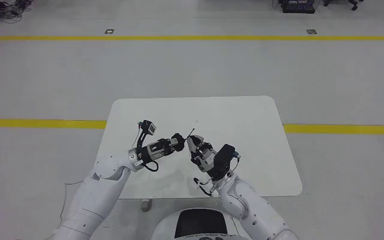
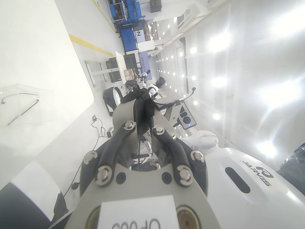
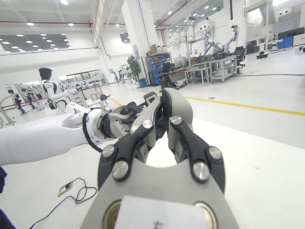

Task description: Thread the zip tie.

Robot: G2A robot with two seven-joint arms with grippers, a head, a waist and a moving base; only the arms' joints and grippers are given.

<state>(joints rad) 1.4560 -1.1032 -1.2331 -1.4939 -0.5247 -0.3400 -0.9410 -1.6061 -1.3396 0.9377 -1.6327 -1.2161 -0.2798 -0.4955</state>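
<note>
My left fingers (image 1: 179, 141) and right fingers (image 1: 193, 146) are both pinched shut on the zip tie (image 1: 191, 133), tip to tip above the counter (image 1: 252, 120) middle. Held airborne, I reckon, so tail can line up with head.

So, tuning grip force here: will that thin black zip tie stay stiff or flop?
Likely springy, not limp: the thin black plastic zip tie juts fairly straight past the right hand. Probably very light, being so slim.
</note>
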